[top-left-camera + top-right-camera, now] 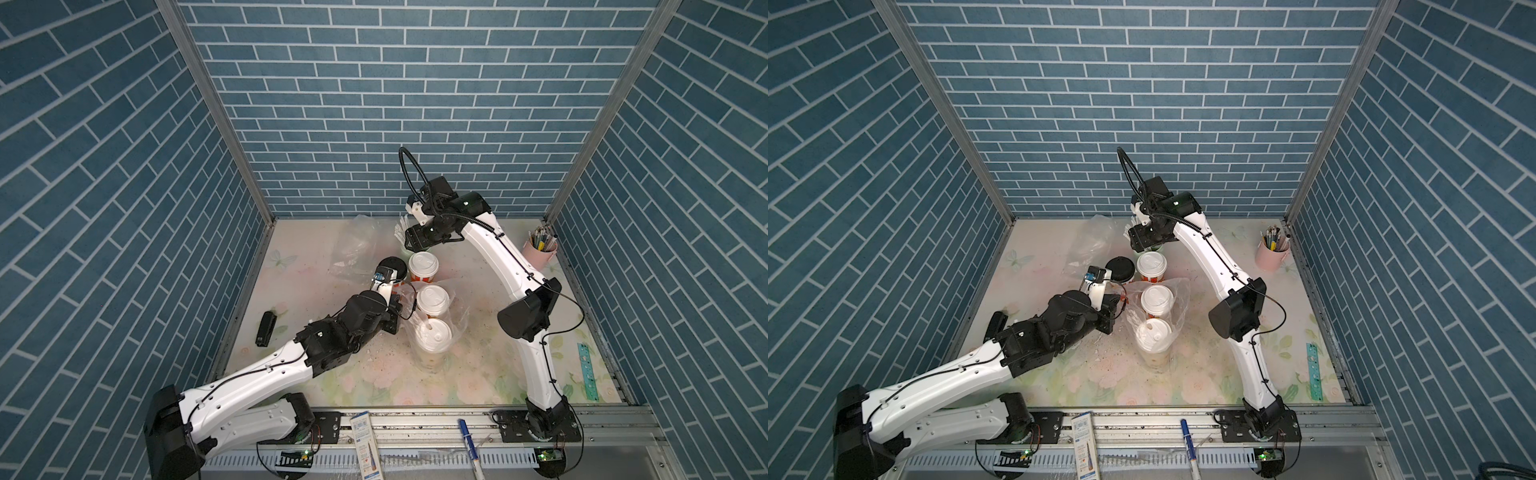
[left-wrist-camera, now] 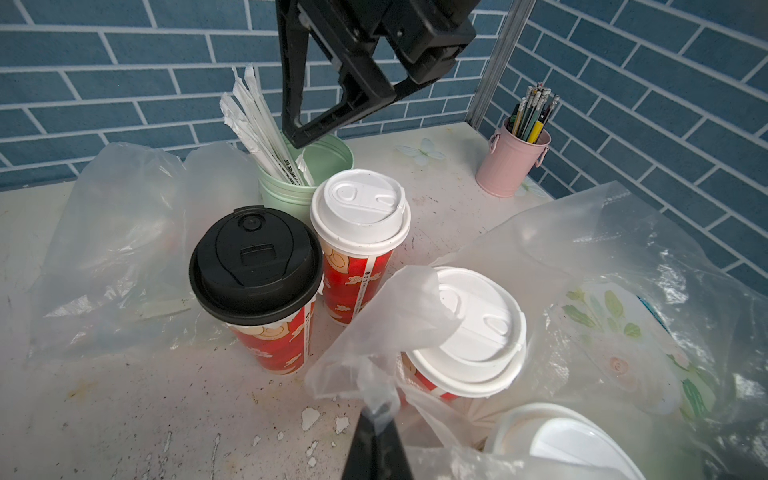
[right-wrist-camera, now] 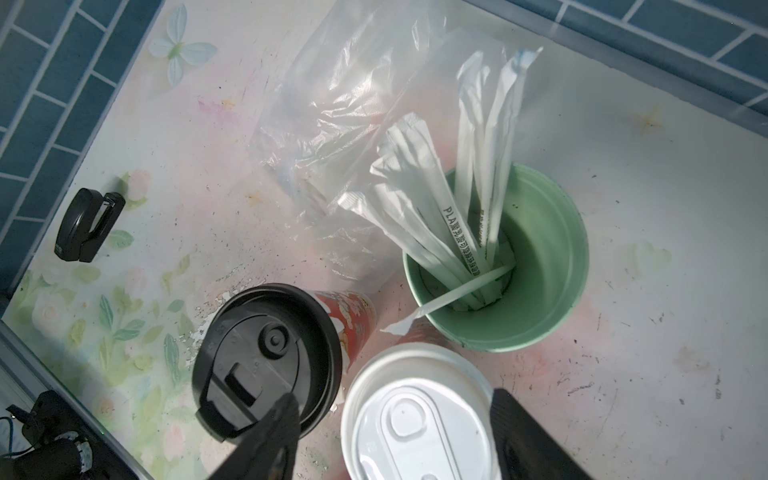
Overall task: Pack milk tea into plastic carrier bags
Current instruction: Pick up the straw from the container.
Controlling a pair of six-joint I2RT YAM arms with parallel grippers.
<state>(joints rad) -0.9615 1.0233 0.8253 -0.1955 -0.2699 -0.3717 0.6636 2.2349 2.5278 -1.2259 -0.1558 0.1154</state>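
Left jaws shut, pinching the near bag (image 2: 415, 299) by its rim, likely to keep the mouth open. Orange cup (image 1: 433, 299) and cream cup (image 1: 432, 337) stood inside. Right jaws gaped wide and empty over the white-lidded red cup (image 3: 415, 419) on the surface (image 1: 469, 374), seemingly the next pick. Spare bag (image 1: 353, 245) lay flat behind.

A mint-green cup (image 3: 548, 257) stands near the back of the flowered table cover (image 1: 415, 386), with white wrapped straws (image 3: 415, 216) leaning out of it. In my far right corner a pink cup (image 1: 539, 257) holds pens (image 2: 534, 112). A black stapler (image 1: 265, 329) lies by my left wall and a teal ruler (image 1: 587, 370) by my right. A marker (image 1: 468, 444) and a paper packet (image 1: 365, 444) lie on the front rail.
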